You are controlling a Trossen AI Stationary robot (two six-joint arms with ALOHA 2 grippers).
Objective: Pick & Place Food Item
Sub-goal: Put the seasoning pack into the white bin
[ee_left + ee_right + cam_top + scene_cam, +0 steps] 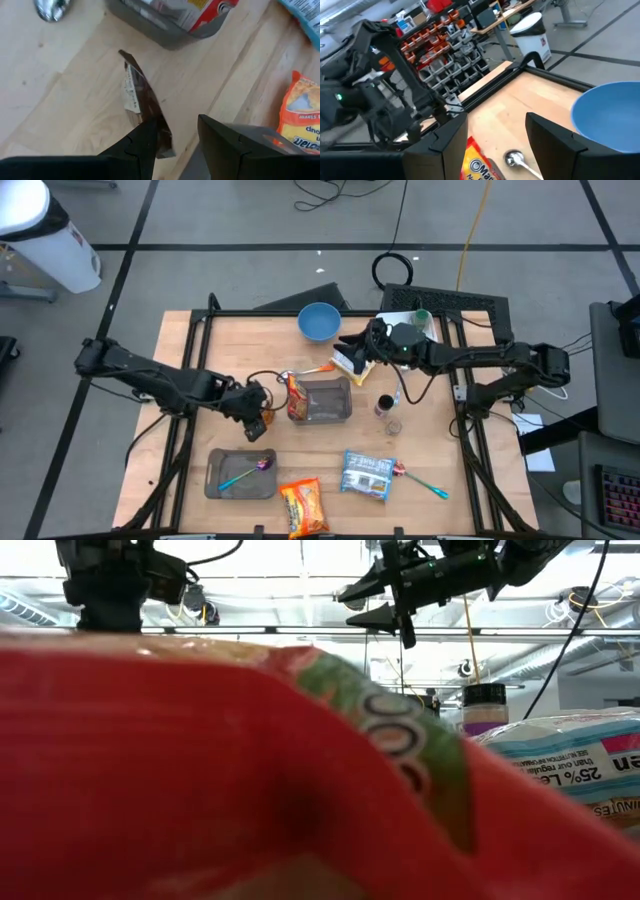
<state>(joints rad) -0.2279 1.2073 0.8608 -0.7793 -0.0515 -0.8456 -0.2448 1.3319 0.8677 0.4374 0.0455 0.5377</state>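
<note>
**Two arms over a cluttered table, no packet in a grip**

Two dark arms reach toward the middle of the wooden table [180, 340]. The left gripper [177, 137] sits low beside the grey tray [322, 402], its fingers [142, 145] parted above a thin dark-brown snack packet [142, 102] that stands on edge over the wood. Just beyond it, the grey tray holds a red-and-yellow chip bag [297, 396] leaning against its left wall.

The right gripper [352, 352] hovers above the table near the blue bowl [319, 322], jaws parted and holding nothing (its wrist view shows only bare wood, a spoon bowl and part of the red-and-yellow chip bag between the fingers). An orange-handled spoon [312, 370] lies between the bowl and the tray.

Nearer the front edge lie a second grey tray [240, 474] with a teal-handled spoon, an orange chip bag [303, 505], and a blue-and-white packet [366, 475]. A small dark-lidded jar [385, 404] stands right of the central tray.
</note>
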